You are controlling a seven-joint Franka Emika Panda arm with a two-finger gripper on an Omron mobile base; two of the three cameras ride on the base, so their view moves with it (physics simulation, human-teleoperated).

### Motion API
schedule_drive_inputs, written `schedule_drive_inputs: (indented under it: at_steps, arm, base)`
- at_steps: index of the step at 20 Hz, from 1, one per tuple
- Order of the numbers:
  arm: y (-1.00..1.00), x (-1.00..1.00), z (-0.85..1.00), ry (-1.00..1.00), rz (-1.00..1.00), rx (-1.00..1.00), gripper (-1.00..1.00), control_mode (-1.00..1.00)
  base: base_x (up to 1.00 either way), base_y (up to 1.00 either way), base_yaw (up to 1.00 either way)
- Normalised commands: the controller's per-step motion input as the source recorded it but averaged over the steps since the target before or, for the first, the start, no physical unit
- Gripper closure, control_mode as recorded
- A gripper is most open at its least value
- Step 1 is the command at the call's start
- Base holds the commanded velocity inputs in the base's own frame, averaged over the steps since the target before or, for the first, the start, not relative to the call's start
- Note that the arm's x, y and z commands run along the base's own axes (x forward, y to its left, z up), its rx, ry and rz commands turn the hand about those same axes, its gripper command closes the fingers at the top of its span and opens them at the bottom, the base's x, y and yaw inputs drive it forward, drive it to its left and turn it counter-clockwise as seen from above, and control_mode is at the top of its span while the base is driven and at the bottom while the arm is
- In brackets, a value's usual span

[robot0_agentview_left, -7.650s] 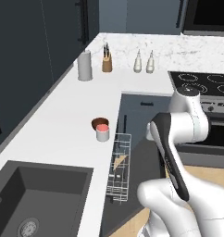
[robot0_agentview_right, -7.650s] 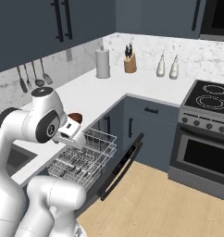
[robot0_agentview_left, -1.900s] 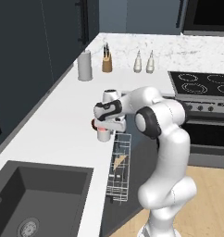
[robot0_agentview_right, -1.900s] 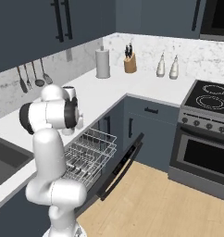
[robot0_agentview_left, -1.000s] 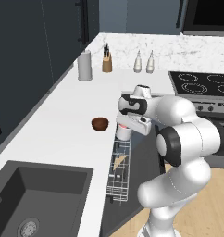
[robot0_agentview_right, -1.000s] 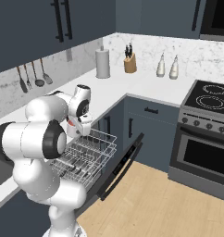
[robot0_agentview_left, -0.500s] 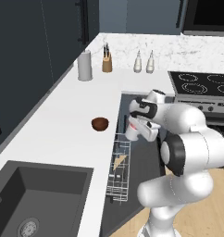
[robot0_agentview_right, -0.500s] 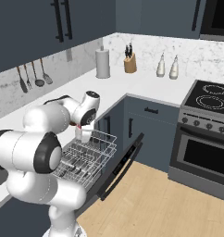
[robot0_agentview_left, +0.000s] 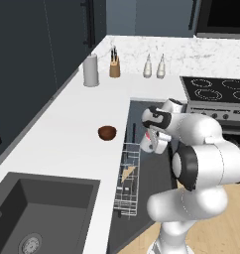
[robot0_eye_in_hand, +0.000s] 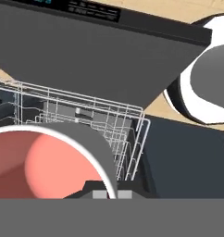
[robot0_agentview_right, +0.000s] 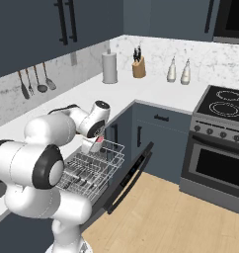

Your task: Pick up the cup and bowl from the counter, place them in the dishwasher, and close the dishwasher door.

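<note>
My gripper (robot0_agentview_left: 151, 142) is shut on the rim of the white cup (robot0_agentview_left: 147, 145), whose inside is reddish, and holds it tilted over the dishwasher's white wire rack (robot0_agentview_left: 128, 179). From the right base view, the cup (robot0_agentview_right: 95, 144) hangs just above the rack (robot0_agentview_right: 90, 170), with the gripper (robot0_agentview_right: 93, 140) in front of it. Through the hand view the cup (robot0_eye_in_hand: 44, 159) sits at lower left, with the rack (robot0_eye_in_hand: 92, 114) below it and the open dishwasher door (robot0_eye_in_hand: 109, 55) beyond. The dark brown bowl (robot0_agentview_left: 107, 132) rests on the white counter (robot0_agentview_left: 67, 129), left of the gripper.
The lowered door (robot0_agentview_right: 132, 174) juts into the wooden floor area. A grey canister (robot0_agentview_left: 91, 71), a knife block (robot0_agentview_left: 114, 67) and two shakers (robot0_agentview_left: 154, 66) stand at the counter's back. A sink (robot0_agentview_left: 37, 213) lies near left; the stove (robot0_agentview_left: 216, 90) and oven (robot0_agentview_right: 216, 164) are right.
The gripper closed on the cup beside the bowl, lifted it and carried it right, off the counter to above the rack. The bowl stayed where it was.
</note>
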Motion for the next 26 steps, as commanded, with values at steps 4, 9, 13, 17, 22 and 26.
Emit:
schedule_drive_inputs:
  at_steps: [4, 9, 13, 17, 22, 26]
  arm:
    - [-0.01, 0.06, -0.31, 0.13, -0.21, 0.07, 1.00, -1.00]
    - [0.00, 0.16, -0.33, 0.15, -0.13, 0.06, 1.00, -1.00]
    - [0.00, 0.20, -0.26, 0.09, -0.07, 0.05, 1.00, -1.00]
    - [0.00, 0.23, -0.10, 0.01, -0.01, 0.09, 1.00, -1.00]
    - [0.00, 0.18, -0.11, 0.00, 0.00, 0.10, 1.00, -1.00]
    - [0.00, 0.13, -0.21, -0.01, 0.00, 0.09, 1.00, -1.00]
  base:
    - [0.00, 0.00, 0.00]
    - [0.00, 0.00, 0.00]
    - [0.00, 0.00, 0.00]
    - [0.00, 0.00, 0.00]
    - [0.00, 0.00, 0.00]
    - [0.00, 0.00, 0.00]
